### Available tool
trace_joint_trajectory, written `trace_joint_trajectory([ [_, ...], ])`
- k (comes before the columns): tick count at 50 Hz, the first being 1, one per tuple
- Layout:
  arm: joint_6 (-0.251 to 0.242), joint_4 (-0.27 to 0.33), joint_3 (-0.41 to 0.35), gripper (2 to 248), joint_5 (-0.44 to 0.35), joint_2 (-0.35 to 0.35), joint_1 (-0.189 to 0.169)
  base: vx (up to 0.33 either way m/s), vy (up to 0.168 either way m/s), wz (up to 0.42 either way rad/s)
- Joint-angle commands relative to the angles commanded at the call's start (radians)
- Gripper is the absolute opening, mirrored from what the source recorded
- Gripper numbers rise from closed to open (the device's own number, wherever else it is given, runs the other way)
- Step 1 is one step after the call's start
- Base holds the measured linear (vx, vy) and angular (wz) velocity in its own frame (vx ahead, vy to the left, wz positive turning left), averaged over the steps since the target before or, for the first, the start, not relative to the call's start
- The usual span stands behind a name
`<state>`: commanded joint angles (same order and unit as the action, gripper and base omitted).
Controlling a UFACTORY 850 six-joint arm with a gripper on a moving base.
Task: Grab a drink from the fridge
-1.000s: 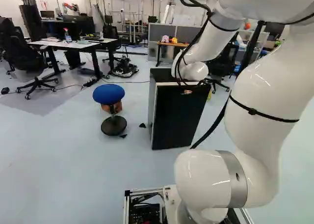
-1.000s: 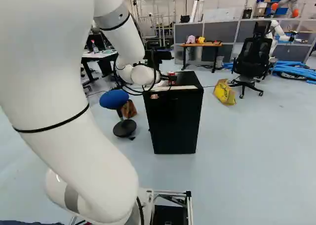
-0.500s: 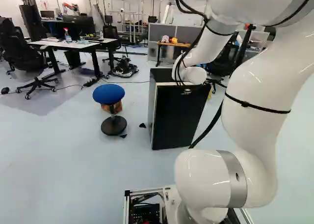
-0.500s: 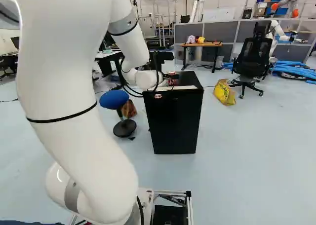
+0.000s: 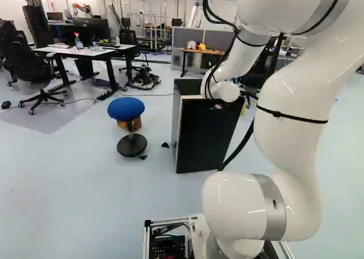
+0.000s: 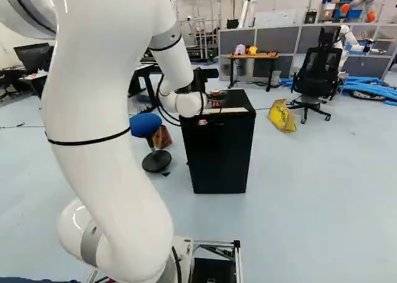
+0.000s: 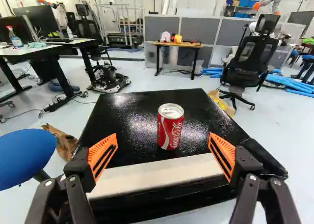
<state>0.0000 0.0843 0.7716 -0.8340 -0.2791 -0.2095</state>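
Fingers (image 7: 102, 156) apart, red can (image 7: 170, 128) ahead, white script (image 7: 176, 133)

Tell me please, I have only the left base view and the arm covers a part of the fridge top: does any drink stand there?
Observer: Yes, the wrist view shows one red can upright on the black top of the fridge.
Operator: Thank you. And the gripper, is it open or closed?
Observer: Open. Its orange pads stand wide apart, and the can is ahead of them, not touched.
Operator: There is a pale strip on the near edge. Is the can on it?
Observer: No, it stands just beyond the strip, with a narrow gap of black top between.
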Motion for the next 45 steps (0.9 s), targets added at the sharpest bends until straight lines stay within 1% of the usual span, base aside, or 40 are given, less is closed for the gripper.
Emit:
trace_joint_trajectory([
  [20,0.0,0.003,0.026,247,-0.102,-0.063,-0.02,0.0,0.0,0.0],
  [29,0.0,0.003,0.041,247,-0.151,-0.092,-0.02,0.0,0.0,0.0],
  [45,0.0,0.003,0.075,247,-0.158,-0.119,-0.017,0.0,0.0,0.0],
])
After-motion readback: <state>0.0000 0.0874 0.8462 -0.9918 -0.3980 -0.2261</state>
